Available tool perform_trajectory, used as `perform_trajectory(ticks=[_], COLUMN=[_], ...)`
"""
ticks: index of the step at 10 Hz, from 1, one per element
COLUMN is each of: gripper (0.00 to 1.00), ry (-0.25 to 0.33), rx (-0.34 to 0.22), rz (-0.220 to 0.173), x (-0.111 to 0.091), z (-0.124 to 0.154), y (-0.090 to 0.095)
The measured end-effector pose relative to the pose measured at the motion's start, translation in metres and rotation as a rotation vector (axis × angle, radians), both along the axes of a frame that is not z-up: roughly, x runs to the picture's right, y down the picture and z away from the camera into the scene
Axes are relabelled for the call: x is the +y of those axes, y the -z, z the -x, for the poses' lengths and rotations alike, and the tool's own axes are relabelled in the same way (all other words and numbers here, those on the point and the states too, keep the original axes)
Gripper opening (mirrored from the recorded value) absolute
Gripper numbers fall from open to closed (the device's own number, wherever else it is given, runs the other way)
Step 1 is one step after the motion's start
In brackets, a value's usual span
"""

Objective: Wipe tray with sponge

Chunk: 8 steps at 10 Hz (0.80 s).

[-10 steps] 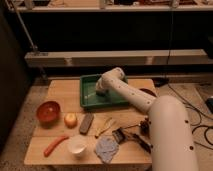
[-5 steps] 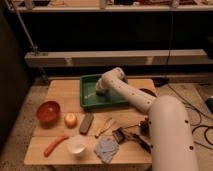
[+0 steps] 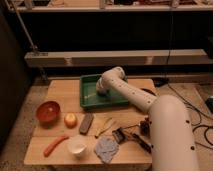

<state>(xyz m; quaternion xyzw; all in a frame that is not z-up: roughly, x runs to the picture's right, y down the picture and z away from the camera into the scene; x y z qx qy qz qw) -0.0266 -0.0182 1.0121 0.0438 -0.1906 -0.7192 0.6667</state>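
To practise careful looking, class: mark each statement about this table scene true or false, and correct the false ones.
1. The gripper is down inside the green tray. True.
2. The red bowl sits in the tray. False: it stands on the table, left of the tray.
3. The white cup stands near the table's front edge. True.
4. The blue-grey cloth lies in the tray. False: it lies on the table at the front, right of the white cup.
5. The round orange fruit lies just right of the red bowl. True.
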Motion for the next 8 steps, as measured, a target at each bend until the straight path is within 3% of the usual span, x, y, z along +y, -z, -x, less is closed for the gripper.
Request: perform_trajectory(ticks=[3,8], gripper=[0.0,0.0], ry=[-0.003,0.012], rx=[-0.005,-0.089], rz=[-0.005,-0.107], x=[-0.001,-0.025], z=[0.001,0.032], y=[0.0,0.019])
